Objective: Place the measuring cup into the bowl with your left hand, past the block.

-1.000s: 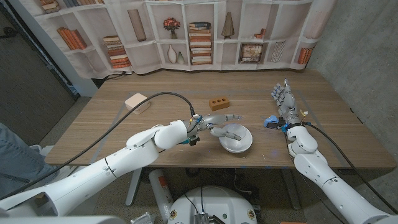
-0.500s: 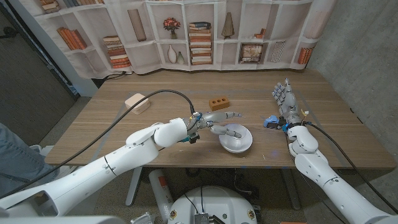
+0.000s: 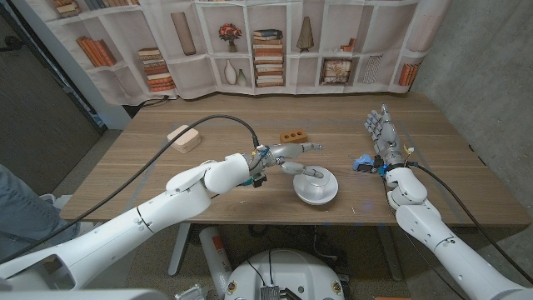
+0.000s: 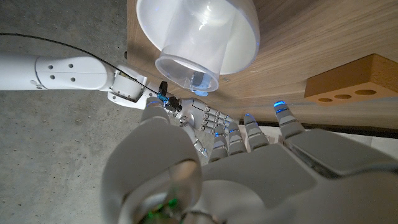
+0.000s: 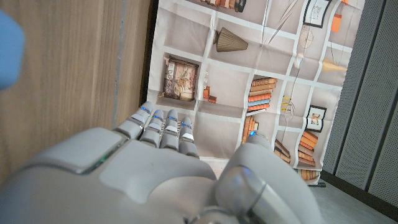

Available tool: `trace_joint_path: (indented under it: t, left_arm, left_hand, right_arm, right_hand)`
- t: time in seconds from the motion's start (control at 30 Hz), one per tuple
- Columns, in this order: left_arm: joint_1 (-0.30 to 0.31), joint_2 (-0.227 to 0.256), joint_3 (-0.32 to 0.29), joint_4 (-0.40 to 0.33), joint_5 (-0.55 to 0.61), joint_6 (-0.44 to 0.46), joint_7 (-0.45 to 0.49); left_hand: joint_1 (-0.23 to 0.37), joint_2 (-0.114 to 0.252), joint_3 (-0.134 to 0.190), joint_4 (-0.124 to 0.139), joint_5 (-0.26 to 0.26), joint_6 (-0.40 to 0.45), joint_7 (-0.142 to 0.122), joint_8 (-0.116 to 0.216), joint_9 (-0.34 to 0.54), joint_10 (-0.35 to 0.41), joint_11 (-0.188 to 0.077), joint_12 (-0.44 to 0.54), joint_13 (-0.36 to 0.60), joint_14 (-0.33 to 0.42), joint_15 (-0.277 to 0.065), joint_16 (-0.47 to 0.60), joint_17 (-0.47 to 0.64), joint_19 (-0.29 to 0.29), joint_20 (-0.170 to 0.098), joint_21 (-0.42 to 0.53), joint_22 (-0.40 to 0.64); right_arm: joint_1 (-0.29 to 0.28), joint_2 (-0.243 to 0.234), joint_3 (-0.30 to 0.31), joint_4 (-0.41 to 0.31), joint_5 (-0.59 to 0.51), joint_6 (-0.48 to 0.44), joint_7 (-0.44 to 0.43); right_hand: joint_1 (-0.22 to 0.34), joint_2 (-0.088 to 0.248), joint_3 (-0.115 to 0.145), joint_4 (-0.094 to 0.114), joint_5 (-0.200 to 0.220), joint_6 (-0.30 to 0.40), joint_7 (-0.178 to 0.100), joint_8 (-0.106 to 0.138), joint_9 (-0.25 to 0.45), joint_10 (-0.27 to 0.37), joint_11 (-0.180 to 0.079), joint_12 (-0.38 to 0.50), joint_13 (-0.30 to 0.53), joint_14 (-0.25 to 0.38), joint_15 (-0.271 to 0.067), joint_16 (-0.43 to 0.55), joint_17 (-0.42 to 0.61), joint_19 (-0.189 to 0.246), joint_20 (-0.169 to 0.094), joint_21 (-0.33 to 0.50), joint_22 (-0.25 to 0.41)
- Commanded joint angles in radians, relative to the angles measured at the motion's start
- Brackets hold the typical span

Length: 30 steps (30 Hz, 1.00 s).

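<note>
Standing in the white bowl [image 3: 315, 187], just under the left hand's fingertips, the clear measuring cup [image 3: 310, 174] rests upright; in the left wrist view its open mouth [image 4: 187, 72] faces back toward the hand, its long axis running away from the fingers into the bowl. The left hand [image 3: 287, 155] hovers above the bowl's far left rim with fingers spread apart, holding nothing. Beyond its fingertips sits the tan block [image 3: 291, 137] with holes. Well apart, the right hand [image 3: 381, 133] is held on edge above the table [image 3: 208, 179], fingers straight and together, empty.
</note>
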Motion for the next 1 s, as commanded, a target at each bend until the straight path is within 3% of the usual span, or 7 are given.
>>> trace_joint_path:
  t: [0.03,0.37,0.5,0.67,0.73,1.0]
  left_arm:
    - [-0.004,0.008,-0.031,-0.018,-0.024,0.008,0.006]
    - [0.007,0.020,-0.060,-0.034,-0.042,-0.005,0.037]
    - [0.009,0.023,-0.066,-0.033,-0.051,-0.014,0.041]
    - [0.022,0.024,-0.079,-0.035,-0.053,-0.026,0.070]
    - [0.039,0.018,-0.089,-0.037,-0.054,-0.027,0.104]
    - [0.049,0.030,-0.104,-0.040,-0.066,-0.043,0.113]
  left_hand:
    - [-0.007,0.001,-0.006,-0.003,0.010,0.011,0.001,0.006,0.003,0.005,0.000,0.009,0.001,-0.004,0.001,0.007,0.002,-0.006,0.004,0.000,0.003]
    - [-0.012,0.003,-0.009,0.001,0.012,0.034,-0.010,0.015,0.002,0.018,-0.012,0.015,0.000,0.006,-0.004,0.012,0.002,-0.006,0.004,0.003,0.004]
    - [-0.019,0.009,-0.012,0.007,0.014,0.076,-0.030,0.029,0.002,0.040,-0.035,0.023,0.000,0.014,-0.011,0.015,0.002,-0.006,0.004,0.005,0.004]
    - [-0.032,0.016,-0.018,0.016,0.015,0.105,-0.036,0.036,0.001,0.073,-0.058,0.035,0.000,0.036,-0.016,0.023,0.002,-0.003,0.003,0.008,0.004]
    - [-0.038,0.036,-0.016,0.025,0.016,0.153,-0.045,0.048,0.001,0.111,-0.073,0.045,-0.001,0.078,-0.036,0.036,0.002,0.023,0.001,0.019,0.004]
    - [-0.035,0.051,-0.012,0.027,0.016,0.178,-0.058,0.053,0.000,0.137,-0.081,0.051,-0.001,0.097,-0.044,0.039,0.001,0.037,0.001,0.025,0.004]
  right_arm:
    - [0.010,0.001,-0.002,0.003,-0.001,-0.002,0.002]
    - [0.013,0.004,-0.002,0.008,-0.001,0.001,0.002]
    - [0.011,0.003,-0.001,0.004,-0.002,0.000,-0.003]
    - [0.009,0.003,-0.001,0.001,-0.004,-0.001,-0.007]
    - [0.009,0.004,-0.002,0.001,-0.005,-0.002,-0.008]
    - [0.008,0.006,-0.006,-0.006,-0.014,-0.005,-0.018]
  right_hand:
    - [0.004,-0.001,-0.005,0.003,-0.004,0.009,0.000,0.002,0.003,0.011,0.001,0.005,0.003,-0.001,0.003,-0.002,0.003,-0.006,-0.004,-0.003,0.004]
    - [0.003,0.000,-0.006,0.003,-0.005,0.010,-0.001,0.002,0.003,0.016,0.001,0.007,0.003,-0.006,0.004,-0.003,0.003,-0.010,-0.003,-0.003,0.004]
    - [0.003,0.001,-0.006,0.003,-0.005,0.011,-0.001,0.002,0.003,0.015,0.002,0.007,0.003,-0.008,0.004,-0.004,0.002,-0.010,-0.003,-0.003,0.004]
    - [0.004,0.002,-0.006,0.002,-0.005,0.011,-0.001,0.002,0.003,0.015,-0.001,0.006,0.003,-0.009,0.003,-0.004,0.002,-0.011,-0.003,-0.003,0.004]
    - [0.004,0.002,-0.006,0.002,-0.005,0.012,-0.001,0.002,0.003,0.016,-0.001,0.006,0.003,-0.009,0.003,-0.004,0.002,-0.012,-0.003,-0.003,0.004]
    - [0.004,0.003,-0.006,0.002,-0.005,0.013,-0.002,0.002,0.003,0.018,-0.003,0.007,0.003,-0.010,0.002,-0.003,0.002,-0.012,-0.003,-0.002,0.004]
